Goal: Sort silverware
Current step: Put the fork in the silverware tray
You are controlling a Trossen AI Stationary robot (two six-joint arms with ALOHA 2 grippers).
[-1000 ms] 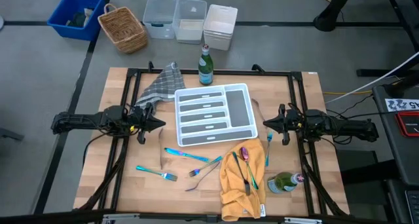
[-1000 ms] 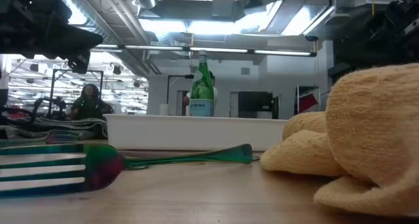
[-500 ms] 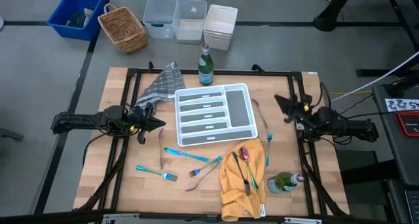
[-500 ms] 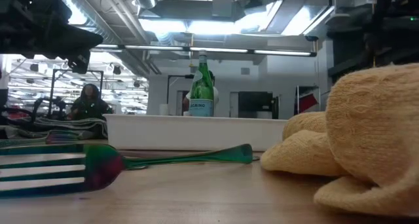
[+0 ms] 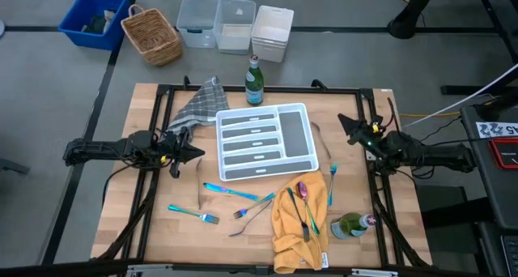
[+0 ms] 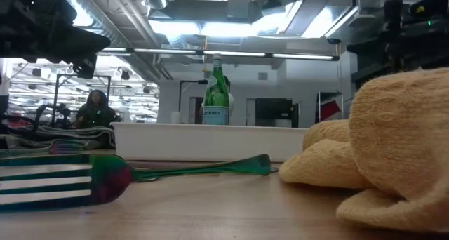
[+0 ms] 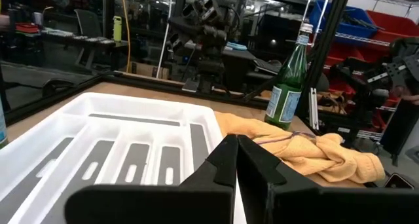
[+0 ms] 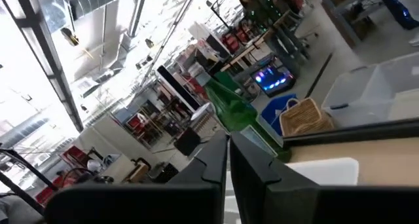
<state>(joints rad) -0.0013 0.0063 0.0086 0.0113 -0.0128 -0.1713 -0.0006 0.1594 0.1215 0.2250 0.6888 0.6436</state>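
Silverware point(image 5: 235, 193) near table's front edge point(image 5: 202, 263)

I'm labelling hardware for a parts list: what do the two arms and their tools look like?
Both arms are black, slim and jointed. The left tool and right tool each end in two dark, angular, wedge-shaped fingers. Black cables trail along both arms.

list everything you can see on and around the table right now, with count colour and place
white divided plastic tray: 1, white with grey slots, table centre
slim silverware pieces: several, mostly blue/teal, some on the wood in front of the tray, some on the cloth
yellow cloth: 1, front right
grey checked cloth: 1, back left
green glass bottles: 2, one upright behind the tray, one lying front right
wicker basket, blue bin, clear tubs: floor behind the table
left gripper: fingers shut, left of tray
right gripper: fingers shut, right of tray
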